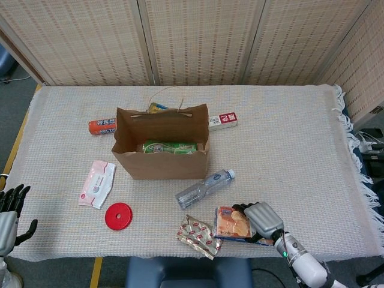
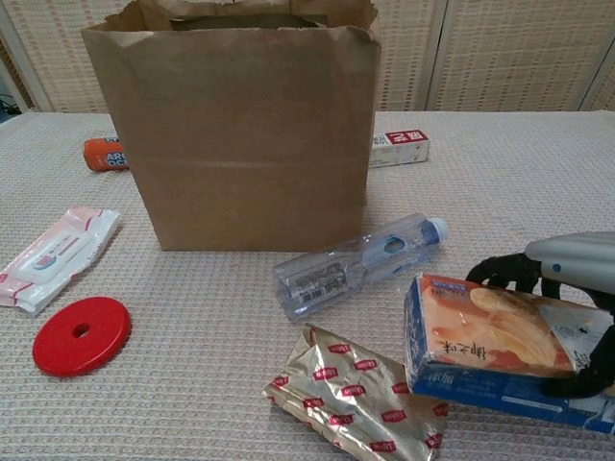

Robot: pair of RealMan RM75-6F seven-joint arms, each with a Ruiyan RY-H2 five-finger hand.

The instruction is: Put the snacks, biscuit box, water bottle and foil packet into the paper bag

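My right hand (image 1: 263,221) (image 2: 567,288) grips the biscuit box (image 1: 231,224) (image 2: 485,346), orange and blue with biscuits pictured, and holds it slightly off the table near the front edge. The foil packet (image 1: 197,235) (image 2: 356,403) lies just left of the box. A clear water bottle (image 1: 204,188) (image 2: 360,264) lies on its side between the box and the open brown paper bag (image 1: 161,161) (image 2: 240,134). A green snack pack (image 1: 170,146) shows inside the bag. My left hand (image 1: 8,213) hangs open off the table's front left corner.
A red disc (image 1: 118,216) (image 2: 81,334) and a pink wipes pack (image 1: 97,183) (image 2: 53,254) lie left of the bag. An orange tube (image 1: 102,126) (image 2: 105,154) and a red-and-white box (image 1: 222,120) (image 2: 399,147) lie behind it. Folding screens stand at the back.
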